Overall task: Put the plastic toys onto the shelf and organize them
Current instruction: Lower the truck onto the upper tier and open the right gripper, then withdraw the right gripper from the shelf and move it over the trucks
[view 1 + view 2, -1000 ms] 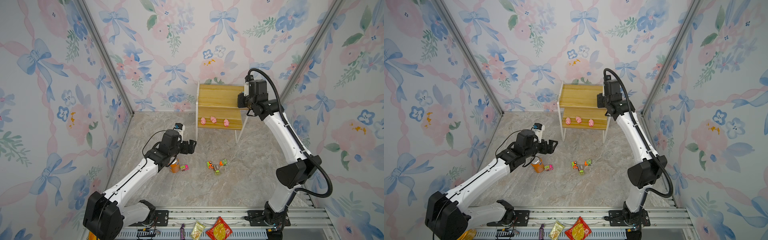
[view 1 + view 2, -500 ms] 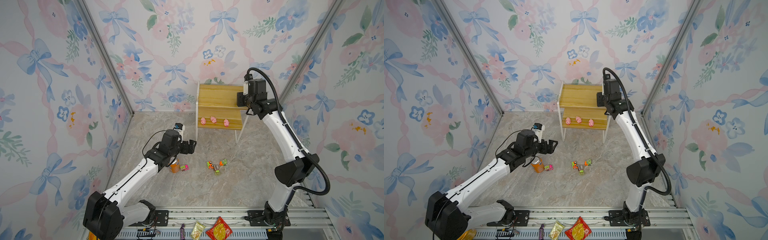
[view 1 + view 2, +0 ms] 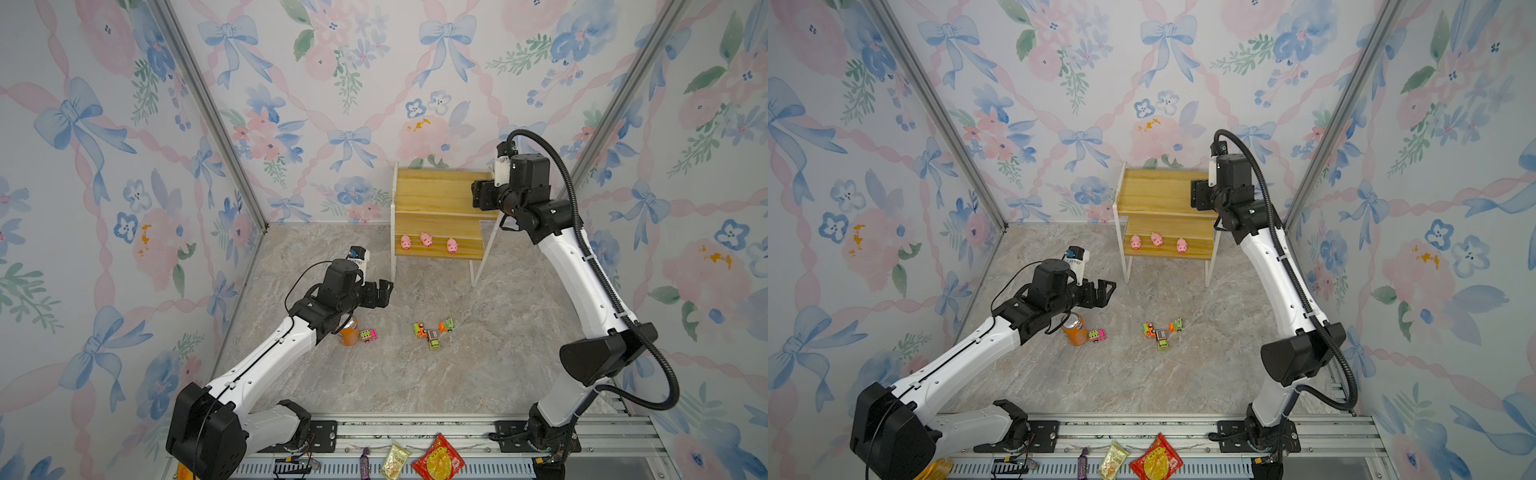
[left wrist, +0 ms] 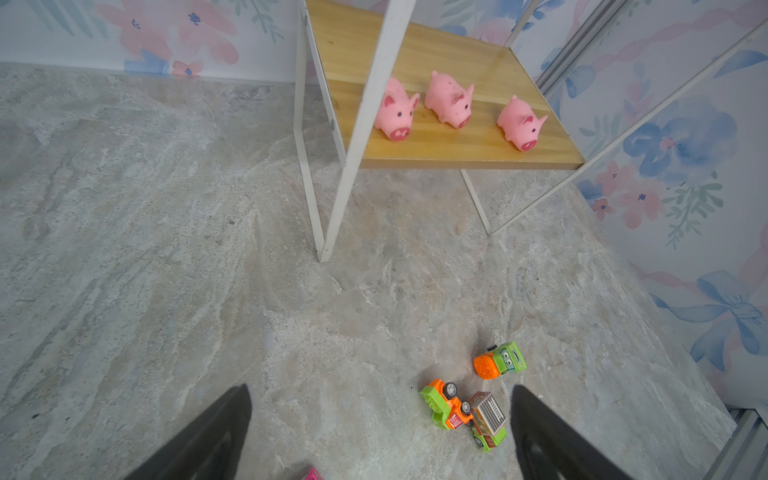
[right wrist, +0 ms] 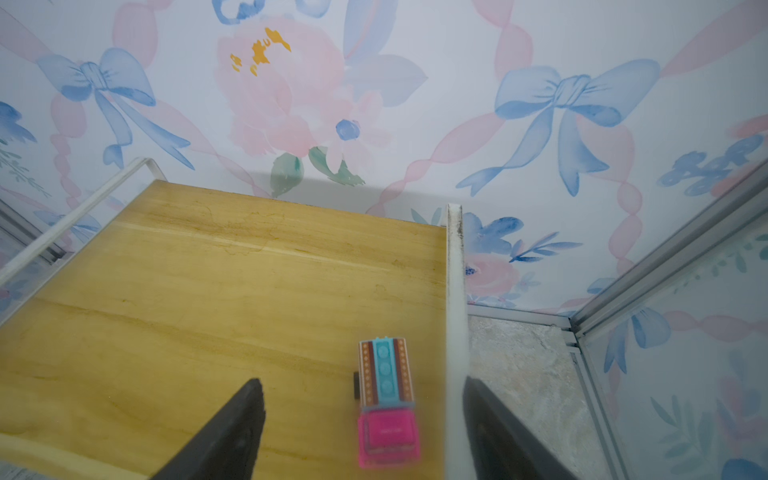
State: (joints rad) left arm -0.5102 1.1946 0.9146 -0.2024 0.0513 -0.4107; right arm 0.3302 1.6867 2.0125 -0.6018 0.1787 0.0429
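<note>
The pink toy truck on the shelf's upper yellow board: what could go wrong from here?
1. The pink toy truck lies close beside the white side rail, between the fingers of the open right gripper; a brush on leaving may roll it.
2. The small pink and yellow truck stands right beside the orange soda can; grasping it may tip the can.

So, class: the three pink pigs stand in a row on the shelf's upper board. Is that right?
No. The three pink pigs stand in a row on the lower board of the shelf; both top views show it.
</note>
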